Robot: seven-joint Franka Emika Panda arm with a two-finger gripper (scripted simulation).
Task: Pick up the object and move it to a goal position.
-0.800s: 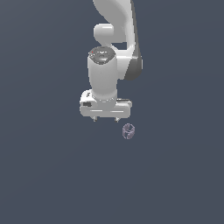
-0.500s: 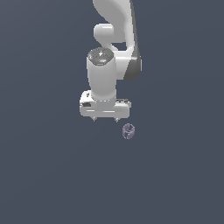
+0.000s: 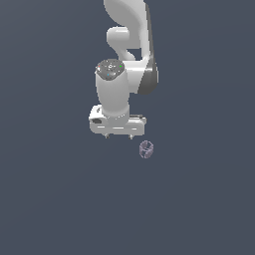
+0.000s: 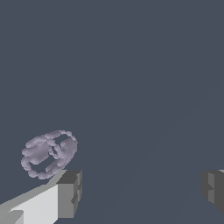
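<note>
1. Locate the claw (image 3: 118, 135) in the exterior view: it points downward beneath the white arm (image 3: 127, 60), over the plain dark grey bench (image 3: 50, 199).
2. Check the wrist view: you see the two dark fingertips (image 4: 70, 192) set wide apart, with nothing between them.
3. Find the object (image 3: 146, 149) in the exterior view: it lies on the bench just below the claw and toward the exterior view's right.
4. Confirm in the wrist view that the object (image 4: 49, 154) sits just outside one fingertip, not between the pair; whether it touches that fingertip, you cannot tell.
</note>
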